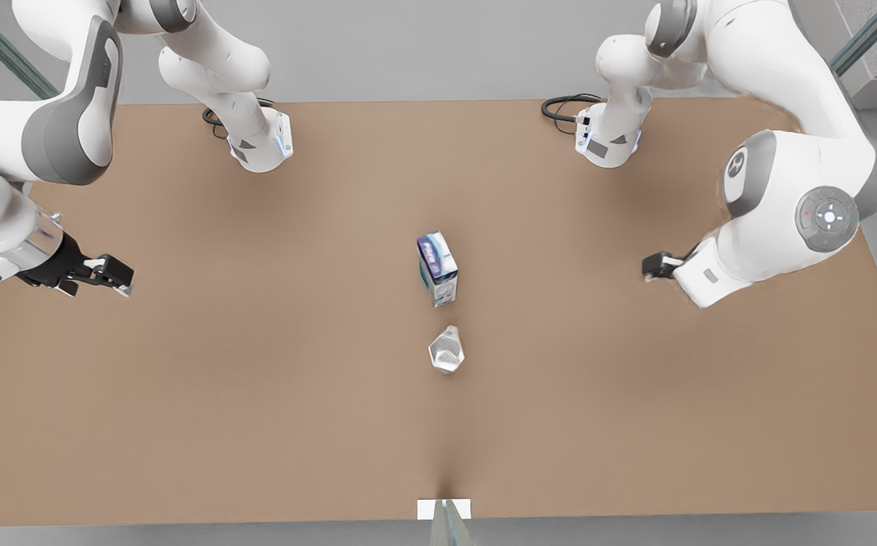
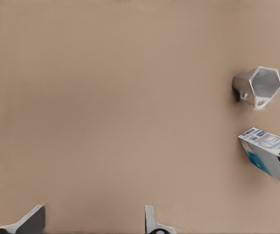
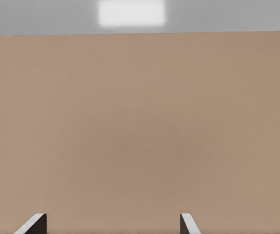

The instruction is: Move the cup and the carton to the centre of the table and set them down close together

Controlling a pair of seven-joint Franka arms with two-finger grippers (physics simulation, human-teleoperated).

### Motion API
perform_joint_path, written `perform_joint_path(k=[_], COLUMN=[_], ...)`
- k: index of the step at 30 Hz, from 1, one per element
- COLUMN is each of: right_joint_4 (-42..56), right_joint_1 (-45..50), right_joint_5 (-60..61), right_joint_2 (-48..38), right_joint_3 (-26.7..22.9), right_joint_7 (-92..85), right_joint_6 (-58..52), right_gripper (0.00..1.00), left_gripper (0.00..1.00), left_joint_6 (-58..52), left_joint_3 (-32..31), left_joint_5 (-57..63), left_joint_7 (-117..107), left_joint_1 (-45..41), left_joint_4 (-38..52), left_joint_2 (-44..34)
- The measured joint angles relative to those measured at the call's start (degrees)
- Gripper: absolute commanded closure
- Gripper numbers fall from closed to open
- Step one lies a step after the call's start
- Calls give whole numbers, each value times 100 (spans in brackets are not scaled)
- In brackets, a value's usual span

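We see the carton [image 1: 437, 267] and cup [image 1: 447, 349] standing together mid-tabletop [image 1: 180, 394], placed; both released pincers [image 2: 93, 219] [image 3: 110, 223] hang well apart from them.

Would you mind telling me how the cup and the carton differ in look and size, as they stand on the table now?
The carton is a rectangular box, white and light blue with a dark navy panel; the cup is pale grey and silvery, with angular faceted sides. The carton is the larger and taller; the cup is smaller. In the front view the carton is farther from the camera, the cup nearer. Both rest near the middle of the table, close together but apart, and neither is held by a gripper.
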Motion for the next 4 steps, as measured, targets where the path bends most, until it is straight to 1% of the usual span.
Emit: perform_joint_path(k=[2, 4], right_joint_4=[0, 0], right_joint_1=[5, 0], right_joint_5=[-4, -6], right_joint_2=[0, 0], right_joint_3=[0, 0], right_joint_7=[-3, -3], right_joint_6=[-3, 0], right_gripper=[0, 0], left_gripper=[0, 0], left_joint_6=[300, 363], left_joint_3=[-108, -204], left_joint_5=[350, 557], left_joint_7=[11, 11], left_joint_1=[151, 192], left_joint_4=[-460, -521], left_joint_2=[-391, -410])
